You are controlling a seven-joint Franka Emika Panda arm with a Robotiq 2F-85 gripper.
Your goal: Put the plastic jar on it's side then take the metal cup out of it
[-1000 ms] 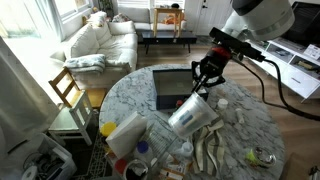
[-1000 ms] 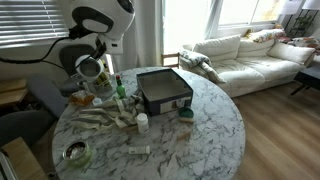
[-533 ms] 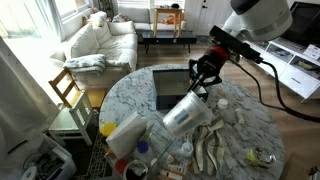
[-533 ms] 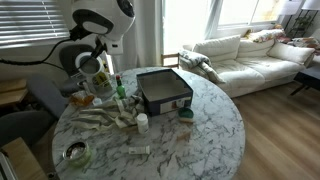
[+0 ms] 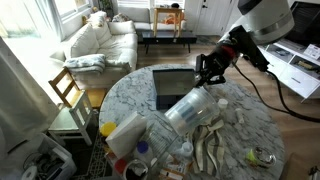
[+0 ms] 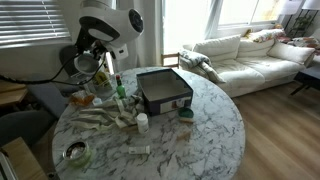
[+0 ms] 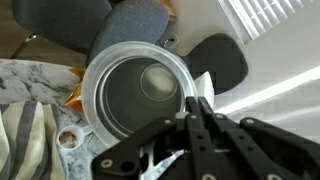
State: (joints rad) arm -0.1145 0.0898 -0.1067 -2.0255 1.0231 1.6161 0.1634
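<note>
A: Risks, biggest thing first?

B: The round marble tabletop (image 5: 248,125) is crowded. If the plastic jar (image 5: 188,110) is let go early, a roll toward the edge could be started. The jar is held tilted over the clutter, mouth end up, well clear of the black box (image 5: 172,88). In the wrist view the jaws are pressed together on the rim wall, as far as can be judged. It's a thin pinch, so a slip is likely. The metal cup, taken to be the pale disc deep inside the jar, could be tipped out and lost among the clutter.

A: Edges, room?

B: The jar is held up in the air, clear of the box. Bare marble is seen past the mouth end, toward the tabletop edge. Lay-down is best aimed there, short of the rim.
</note>
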